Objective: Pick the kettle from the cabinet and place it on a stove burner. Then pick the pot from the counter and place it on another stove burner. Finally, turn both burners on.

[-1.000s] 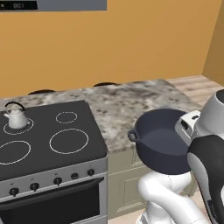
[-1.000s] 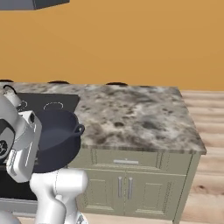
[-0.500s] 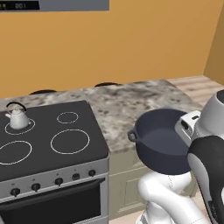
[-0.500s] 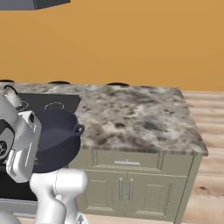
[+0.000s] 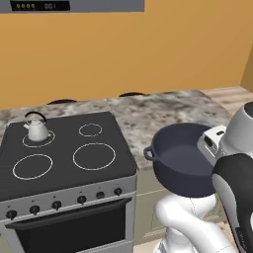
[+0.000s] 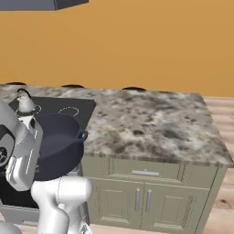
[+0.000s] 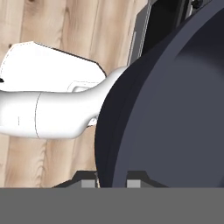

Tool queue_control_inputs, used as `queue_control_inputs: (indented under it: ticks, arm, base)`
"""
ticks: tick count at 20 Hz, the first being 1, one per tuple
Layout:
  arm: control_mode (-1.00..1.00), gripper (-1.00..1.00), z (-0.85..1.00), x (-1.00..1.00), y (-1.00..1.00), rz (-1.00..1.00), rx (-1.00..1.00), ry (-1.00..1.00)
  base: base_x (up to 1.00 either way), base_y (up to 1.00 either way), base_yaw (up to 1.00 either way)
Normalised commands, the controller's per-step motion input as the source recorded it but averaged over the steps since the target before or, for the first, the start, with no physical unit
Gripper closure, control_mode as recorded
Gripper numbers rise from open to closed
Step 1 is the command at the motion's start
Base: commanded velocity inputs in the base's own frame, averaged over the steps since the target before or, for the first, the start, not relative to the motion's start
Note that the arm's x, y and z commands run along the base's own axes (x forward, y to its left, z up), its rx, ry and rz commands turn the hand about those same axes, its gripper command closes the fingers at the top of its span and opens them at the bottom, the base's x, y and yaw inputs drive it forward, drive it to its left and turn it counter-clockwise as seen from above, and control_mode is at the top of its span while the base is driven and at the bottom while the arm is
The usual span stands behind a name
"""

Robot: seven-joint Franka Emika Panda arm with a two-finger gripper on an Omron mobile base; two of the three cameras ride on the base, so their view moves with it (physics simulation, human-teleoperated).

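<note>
Looking forward and down from behind, left and right, sharing cooktop [image 5: 64, 148] and marble surface [image 6: 155, 123]. Pressed close against the pot [image 7: 175, 109], floorward.

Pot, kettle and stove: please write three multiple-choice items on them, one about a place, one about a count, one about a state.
1. Where is the kettle?
A. on the counter
B. on the back left burner
C. in the pot

2. How many burner rings does the stove show?
A. two
B. four
C. six

3. What is the state of the pot?
A. resting on a burner
B. lying on the floor
C. held in the air by the end effector

Key: 1 B, it stands on the back left ring. 2 B, four white rings are marked. 3 C, it hangs beside the stove, its rim between the tips.
</note>
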Motion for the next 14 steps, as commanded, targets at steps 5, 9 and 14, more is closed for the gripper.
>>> queue_control_inputs:
  ticks: [5, 9, 14]
  arm:
    - [1.0, 1.0, 0.0, 0.0, 0.0, 0.0, 0.0, 0.0]
    - [1.0, 1.0, 0.0, 0.0, 0.0, 0.0, 0.0, 0.0]
    - [1.0, 1.0, 0.0, 0.0, 0.0, 0.0, 0.0, 0.0]
  base:
    - [0.26, 0.2, 0.09]
    - [0.31, 0.2, 0.1]
    - [0.37, 0.44, 0.19]
